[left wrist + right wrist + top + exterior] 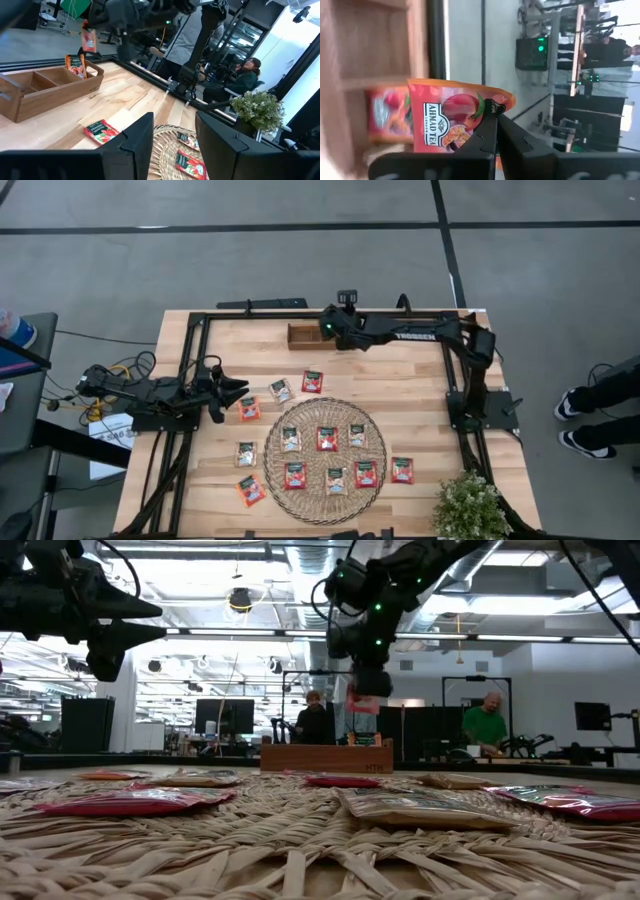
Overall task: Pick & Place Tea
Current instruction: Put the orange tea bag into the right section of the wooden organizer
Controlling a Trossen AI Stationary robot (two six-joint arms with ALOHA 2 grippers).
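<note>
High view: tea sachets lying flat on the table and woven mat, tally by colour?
Red-orange tea sachets: 7
Pale cream tea sachets: 5
Total: 12

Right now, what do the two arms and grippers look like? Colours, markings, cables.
Both arms are matte black with angular links. The right arm carries white TROSSEN lettering and a green indicator light near the wrist. The left arm has black cables looping around its base. Left gripper: two broad, flat black fingers. Right gripper: black fingers tapering to pointed tips.
</note>
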